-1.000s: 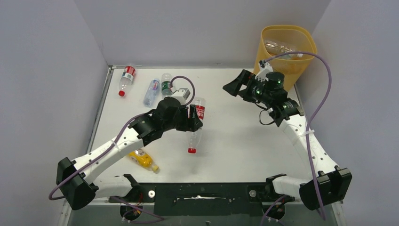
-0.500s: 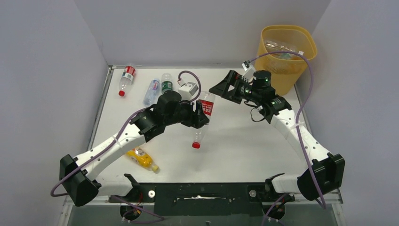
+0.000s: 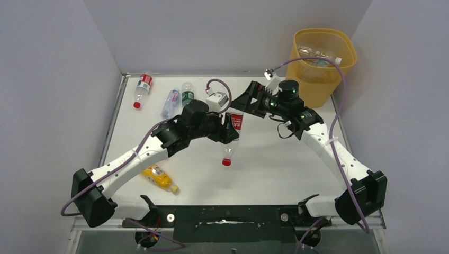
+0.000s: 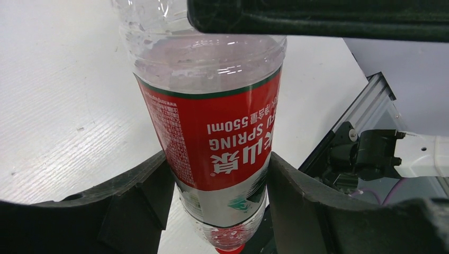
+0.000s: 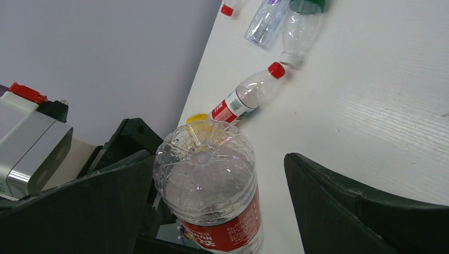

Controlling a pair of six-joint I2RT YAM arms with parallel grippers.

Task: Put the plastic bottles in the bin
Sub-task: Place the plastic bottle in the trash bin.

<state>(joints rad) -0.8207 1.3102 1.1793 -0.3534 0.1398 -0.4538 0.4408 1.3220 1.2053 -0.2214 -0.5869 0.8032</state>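
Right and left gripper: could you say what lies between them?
The red-labelled bottle, held by the left gripper, base toward the right gripper; right wrist view.

White table (image 3: 286,169) fills the middle, matte and evenly lit, soft shadows only. Plain pale grey walls box it in: back wall (image 3: 212,32), left wall (image 3: 47,106), right wall (image 3: 407,116). A metal rail (image 3: 110,132) runs down the table's left edge, and a black plate (image 3: 227,217) spans the near one.

We see a clear glossy plastic bottle with a smooth red label (image 4: 212,132), a matt white, finely textured surface (image 4: 63,106) and a yellow-orange plastic bin (image 3: 323,92).
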